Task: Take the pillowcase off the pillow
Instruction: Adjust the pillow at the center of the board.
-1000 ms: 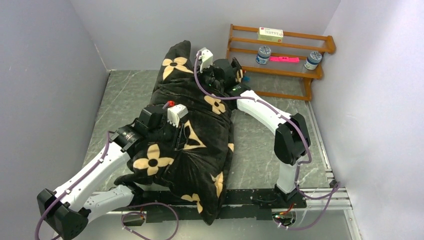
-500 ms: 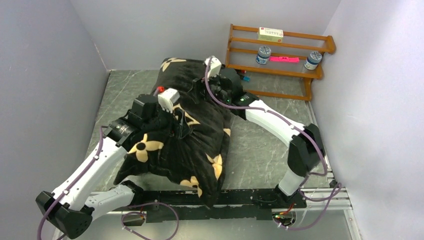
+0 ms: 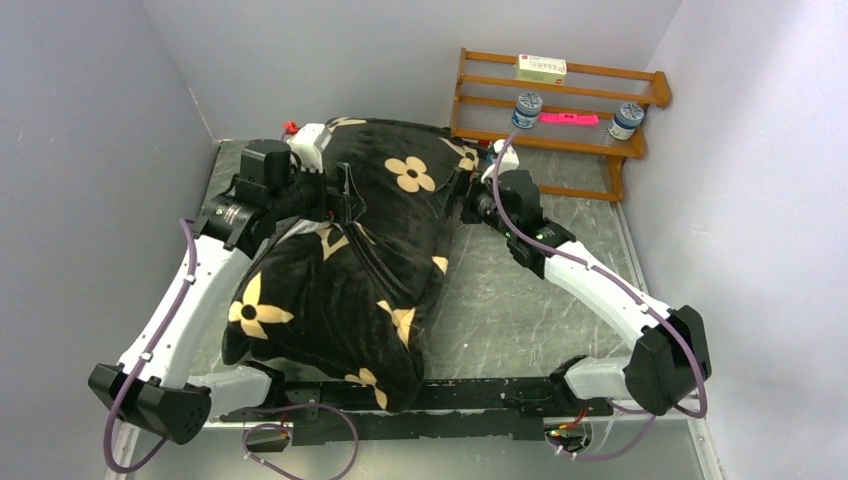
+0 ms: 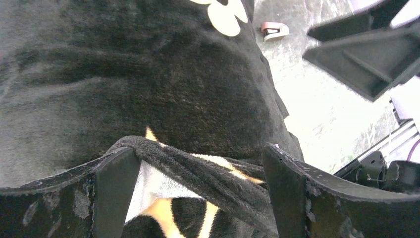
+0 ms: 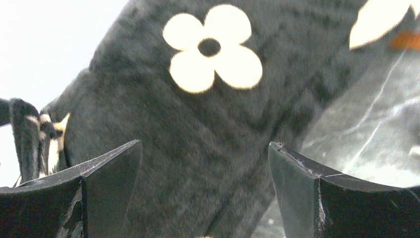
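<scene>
The black plush pillowcase, printed with tan flowers, lies diagonally from the back centre of the table to the front edge, bulging over the pillow inside. The pillow itself is hidden. My left gripper is open against the upper left side of the pillowcase. In the left wrist view a loose fold of the pillowcase drapes between the spread fingers of the left gripper, with a white patch under it. My right gripper is open at the upper right side. Its right wrist view shows the right gripper open with plush pillowcase just beyond the fingers.
A wooden rack stands at the back right with a box, two jars and a pink item. Grey walls close in on the left, back and right. Marbled tabletop shows right of the pillowcase. A small pink-and-white object lies on it.
Both grippers have opened and let go of the pillowcase. The left arm swung back and left, the right arm drew back to the right. The raised bundle has settled lower and wider.
</scene>
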Controlling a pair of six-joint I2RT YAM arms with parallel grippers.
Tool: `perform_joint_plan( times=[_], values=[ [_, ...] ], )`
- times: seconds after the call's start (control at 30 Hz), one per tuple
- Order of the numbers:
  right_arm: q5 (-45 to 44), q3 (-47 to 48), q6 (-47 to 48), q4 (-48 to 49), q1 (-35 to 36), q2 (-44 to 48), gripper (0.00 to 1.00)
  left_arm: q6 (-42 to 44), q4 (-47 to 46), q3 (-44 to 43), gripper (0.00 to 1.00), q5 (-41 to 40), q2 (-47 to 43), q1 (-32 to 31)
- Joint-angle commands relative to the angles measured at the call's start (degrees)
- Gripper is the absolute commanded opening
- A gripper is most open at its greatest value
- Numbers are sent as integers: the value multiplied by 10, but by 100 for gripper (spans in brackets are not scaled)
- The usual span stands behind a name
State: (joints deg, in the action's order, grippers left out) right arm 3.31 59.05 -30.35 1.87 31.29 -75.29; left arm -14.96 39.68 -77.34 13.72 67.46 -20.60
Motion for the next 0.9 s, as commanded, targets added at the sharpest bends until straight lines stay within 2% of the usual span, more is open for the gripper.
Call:
perform_joint_plan(
  times=[0.0, 0.1, 0.17, 0.33, 0.53, 0.63, 0.87],
  values=[
    [-7, -50, -110, 5, 3, 46, 100, -1, -35, -82, 96, 3, 39, 41],
    [-7, -74, -130, 5, 2, 62, 100, -15, 1, -112, 92, 49, 63, 53],
    [-1, -81, -132, 3, 3, 69, 100, -14, 1, -119, 91, 69, 44, 53],
    [3, -94, -135, 6, 2, 76, 100, 12, 62, -165, 95, -3, -1, 53],
    [-5, -98, -134, 4, 2, 76, 100, 7, 131, -164, 96, -59, -20, 53],
    [-12, -109, -142, 12, 2, 78, 100, 9, 133, -142, 96, -128, -28, 53],
    [16, -134, -183, 44, 2, 63, 100, -1, 65, -137, 96, -104, 51, 59]
  ],
)
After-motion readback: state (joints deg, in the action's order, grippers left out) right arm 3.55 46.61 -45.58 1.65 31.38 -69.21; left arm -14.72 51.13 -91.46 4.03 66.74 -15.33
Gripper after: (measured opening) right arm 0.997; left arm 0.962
